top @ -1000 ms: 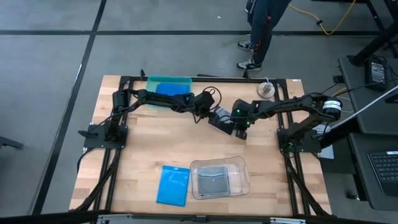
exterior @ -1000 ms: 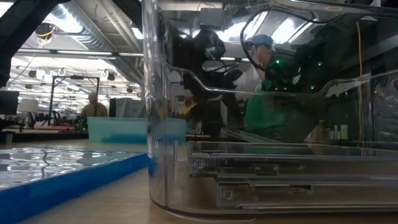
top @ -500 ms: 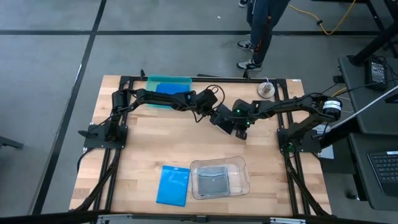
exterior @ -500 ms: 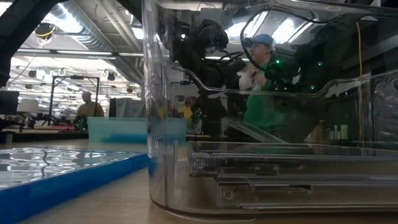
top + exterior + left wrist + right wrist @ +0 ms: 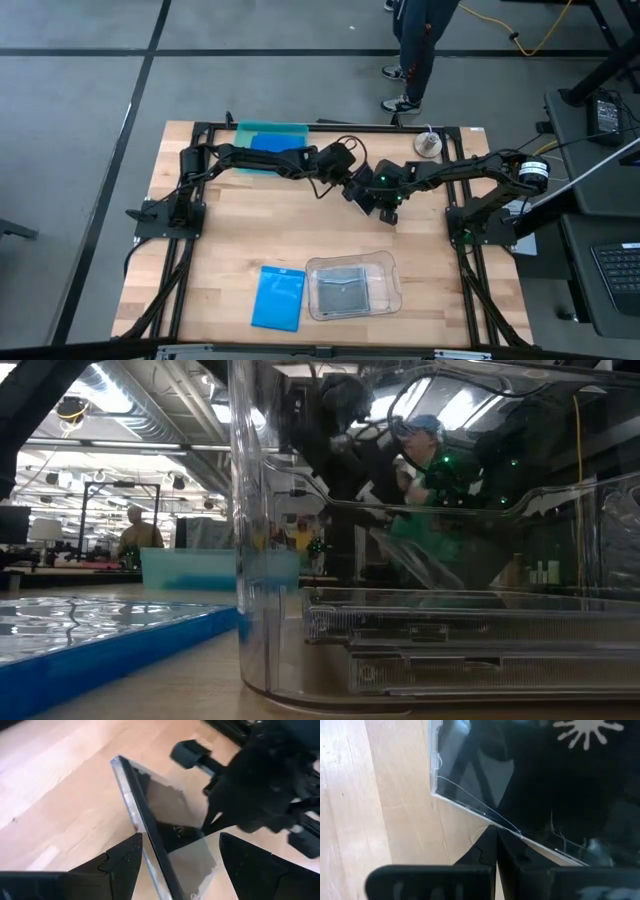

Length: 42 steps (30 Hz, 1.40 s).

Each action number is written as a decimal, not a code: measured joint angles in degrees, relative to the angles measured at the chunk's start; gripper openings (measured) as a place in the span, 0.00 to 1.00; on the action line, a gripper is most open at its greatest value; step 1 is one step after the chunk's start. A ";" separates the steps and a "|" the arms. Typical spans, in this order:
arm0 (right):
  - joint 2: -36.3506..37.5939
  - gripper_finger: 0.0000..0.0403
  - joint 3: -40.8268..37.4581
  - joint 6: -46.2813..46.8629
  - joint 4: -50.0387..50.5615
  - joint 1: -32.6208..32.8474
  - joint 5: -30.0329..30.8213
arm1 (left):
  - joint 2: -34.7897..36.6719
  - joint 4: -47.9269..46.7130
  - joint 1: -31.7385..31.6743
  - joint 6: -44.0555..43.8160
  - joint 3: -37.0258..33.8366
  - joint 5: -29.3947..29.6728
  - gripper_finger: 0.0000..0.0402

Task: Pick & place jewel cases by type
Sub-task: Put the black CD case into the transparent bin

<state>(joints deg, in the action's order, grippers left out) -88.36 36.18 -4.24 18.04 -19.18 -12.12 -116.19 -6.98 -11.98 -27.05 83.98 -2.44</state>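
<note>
A dark grey/clear square jewel case (image 5: 358,186) stands tilted on edge between my two grippers at the table's middle. My right gripper (image 5: 376,190) is shut on it. My left gripper (image 5: 346,172) is open, and its fingers (image 5: 122,862) stand on either side of the case's thin edge (image 5: 145,827). A blue rectangular case (image 5: 279,297) lies flat near the near edge. Another blue case (image 5: 268,143) lies in the teal tray (image 5: 290,131). Grey cases (image 5: 345,290) lie stacked in the clear tray (image 5: 388,268). My left gripper is open around the case's edge (image 5: 150,845); whether a finger touches it I cannot tell. My right gripper pinches the case by one edge (image 5: 490,827) between its two shut fingers (image 5: 485,851), coming from the table's right. The case is steeply tilted; whether its low corner rests on the table I cannot tell.
A round metal disc with a short post sits at the far right corner. A person's legs (image 5: 415,50) stand beyond the far edge. In the low view the clear tray's wall (image 5: 260,560) fills the front, with the blue case (image 5: 100,640) beside it. Bare wood lies left of centre.
My left gripper has moved toward the table's right, closing in on the case until its open fingers straddle the edge. The case in my right gripper has tipped up from a flatter lie to a steep tilt.
</note>
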 joint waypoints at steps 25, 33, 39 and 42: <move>0.07 0.02 0.05 -2.94 1.75 0.00 -0.82 | -0.47 1.39 1.89 4.97 0.18 1.33 0.61; 0.09 0.02 0.03 -4.94 2.04 -0.02 -0.85 | -0.49 1.42 2.72 7.84 0.18 2.71 0.59; 0.11 0.02 0.00 -5.08 2.30 -0.02 -0.87 | -2.20 1.76 2.76 6.55 0.22 2.63 0.59; 0.56 0.02 -0.10 -5.08 2.90 0.00 -1.13 | -3.16 1.40 2.76 4.69 0.09 2.50 0.59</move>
<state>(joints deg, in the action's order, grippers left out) -87.80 36.08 -9.32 20.94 -19.18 -13.25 -119.35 -5.58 -9.21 -22.36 84.07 0.06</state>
